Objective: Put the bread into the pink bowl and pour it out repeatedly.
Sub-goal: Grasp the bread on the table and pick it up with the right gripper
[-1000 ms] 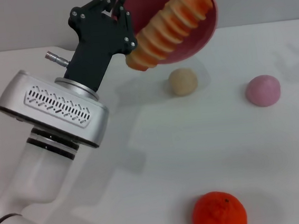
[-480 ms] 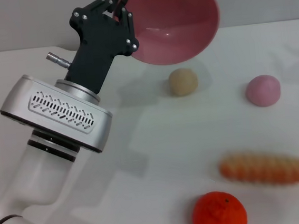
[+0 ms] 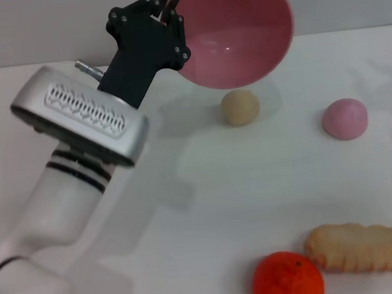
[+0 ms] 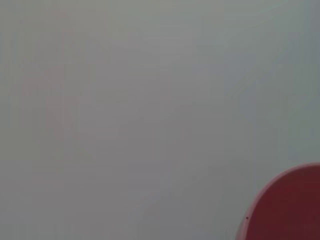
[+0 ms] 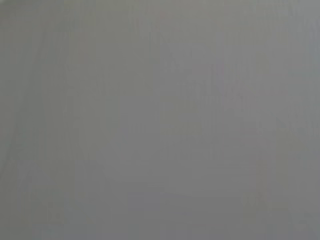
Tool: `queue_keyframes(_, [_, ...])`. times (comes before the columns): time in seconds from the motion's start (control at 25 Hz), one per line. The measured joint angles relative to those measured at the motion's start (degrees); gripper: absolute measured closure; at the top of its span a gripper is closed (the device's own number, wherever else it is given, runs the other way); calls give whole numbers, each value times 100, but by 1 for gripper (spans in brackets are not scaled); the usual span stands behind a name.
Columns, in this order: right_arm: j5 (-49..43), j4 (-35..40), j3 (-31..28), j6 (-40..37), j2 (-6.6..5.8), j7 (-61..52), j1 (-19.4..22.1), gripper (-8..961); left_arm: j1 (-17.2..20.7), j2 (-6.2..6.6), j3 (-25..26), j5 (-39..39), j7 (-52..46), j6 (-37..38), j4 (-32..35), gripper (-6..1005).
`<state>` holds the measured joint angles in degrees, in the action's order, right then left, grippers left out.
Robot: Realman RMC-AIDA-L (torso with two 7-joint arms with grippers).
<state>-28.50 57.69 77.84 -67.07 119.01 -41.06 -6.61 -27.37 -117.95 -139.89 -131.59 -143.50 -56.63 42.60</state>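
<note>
My left gripper point(image 3: 168, 2) is shut on the rim of the pink bowl point(image 3: 237, 35) and holds it tipped on its side in the air at the back of the table, its empty inside facing me. A slice of the bowl's rim shows in the left wrist view point(image 4: 287, 207). The bread point(image 3: 367, 246) lies flat on the table at the front right, touching or nearly touching the orange fruit point(image 3: 287, 278). The right gripper is not in view.
A small beige ball point(image 3: 239, 106) sits just below the bowl. A matte pink ball point(image 3: 345, 119) sits at the right. My left arm point(image 3: 77, 137) crosses the left half of the white table point(image 3: 242, 191). The right wrist view shows only plain grey.
The bread slid out of the tipped bowl, fell and came to rest at the front right beside the orange fruit. My left arm swung slightly right with the bowl.
</note>
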Motion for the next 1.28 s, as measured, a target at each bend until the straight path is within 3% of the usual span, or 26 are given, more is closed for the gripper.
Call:
queue_keyframes(0.6, [37, -600, -67, -7, -2, 299, -287, 474, -981, 1, 1826, -7, -1082, 3434, 240, 955])
queue_keyframes(0.72, [38, -788, -154, -69, -1, 444, -383, 472, -1049, 1, 2054, 7, -1102, 3822, 306, 955])
queue_keyframes(1.16, [38, -1370, -514, -158, -8, 562, -727, 467, -1280, 11, 3685, 85, -1207, 6734, 915, 955])
queue_keyframes(1.28, [38, -1440, -651, -109, -9, 563, -796, 465, -1308, 14, 3821, 91, -1179, 6941, 938, 955])
